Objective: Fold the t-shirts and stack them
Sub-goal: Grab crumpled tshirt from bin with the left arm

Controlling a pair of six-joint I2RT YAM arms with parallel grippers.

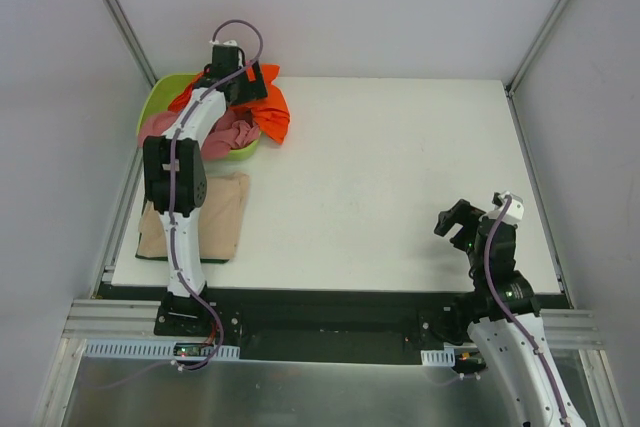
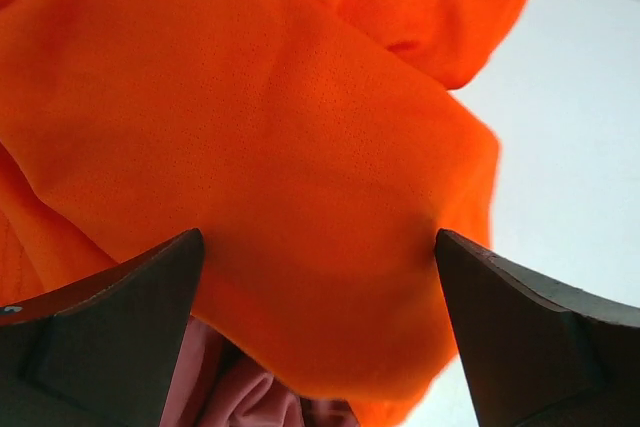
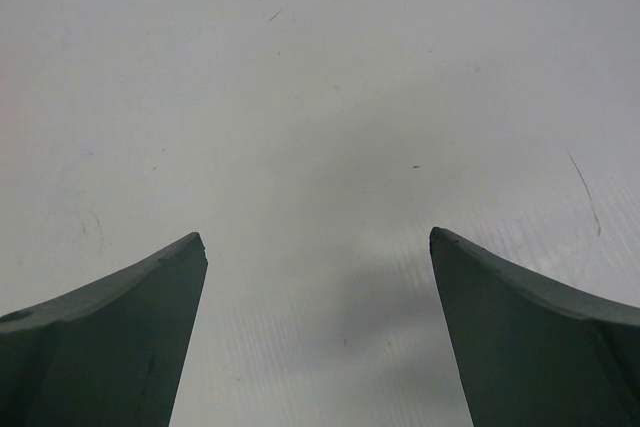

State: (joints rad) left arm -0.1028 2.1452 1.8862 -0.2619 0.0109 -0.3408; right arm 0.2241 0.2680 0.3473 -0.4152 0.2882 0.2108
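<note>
As orange t-shirt (image 2: 280, 137) mostly hides pink t-shirt (image 2: 250, 399), left hand (image 2: 318, 239) gapes; right hand (image 3: 318, 237) likewise

I am viewing the left arm (image 1: 195, 122) and the right arm (image 1: 515, 342), each showing white link shells joined by black joint housings. A mauve cable (image 1: 173, 235) is running along each arm. On the right gripper (image 3: 318, 247) and the left gripper (image 2: 320, 247), the fingers (image 3: 100, 337) are appearing as dark, matte, tapering wedges.
</note>
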